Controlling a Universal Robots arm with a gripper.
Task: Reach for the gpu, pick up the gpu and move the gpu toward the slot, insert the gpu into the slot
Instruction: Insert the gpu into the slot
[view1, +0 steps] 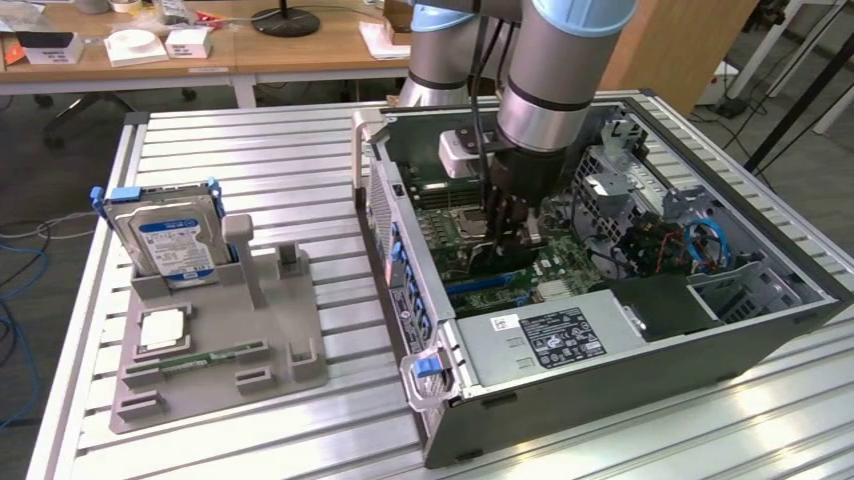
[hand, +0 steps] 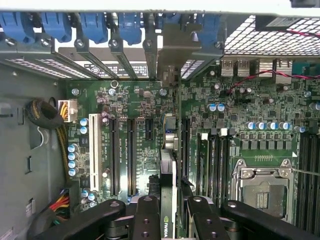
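Inside the open computer case (view1: 747, 330), the gripper (hand: 172, 210) clamps the gpu (hand: 169, 175) edge-on above a motherboard slot (hand: 131, 155); keeping the card upright and bracket aligned looks essential.

Wooden desks (view1: 200, 55) stand behind the slatted metal table (view1: 267, 140), grey floor (view1: 54, 130) beneath

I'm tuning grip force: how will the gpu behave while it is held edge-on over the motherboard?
The gpu is probably stiff: it stands straight in the hand. Being thin and gripped near one edge, it may pivot if nudged. Its cooler shroud looks fragile, so squeeze gently.
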